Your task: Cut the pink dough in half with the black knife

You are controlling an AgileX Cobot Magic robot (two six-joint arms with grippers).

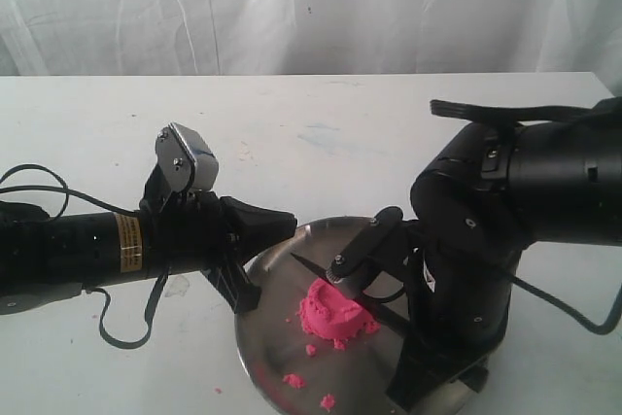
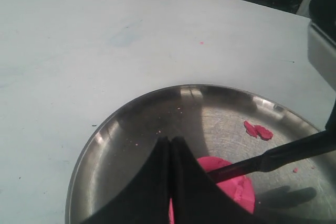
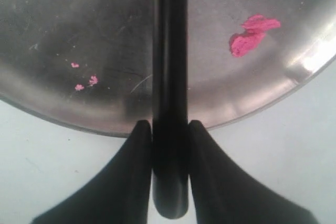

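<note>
dough (image 1: 335,310) sits mid-plate (image 1: 267,279), uncut as far as you can tell. right gripper (image 3: 169,132) clamps black knife (image 1: 321,271), blade across the mound pointing 10 o'clock. left gripper (image 2: 171,145) closed, empty. press-through cut remains.

One camera faces me across the table (image 1: 292,123); my wrist cameras look closely down, sharing the plate (image 2: 131,124).

This looks like a robot test room or lab, not a home kitchen. A bare white worktop (image 1: 292,123) stands before a backdrop of hung white sheet (image 1: 311,7). Two black robot arms with loose cables (image 1: 39,182) work over a single steel plate (image 1: 272,337), and the worktop's far edge is clear.
</note>
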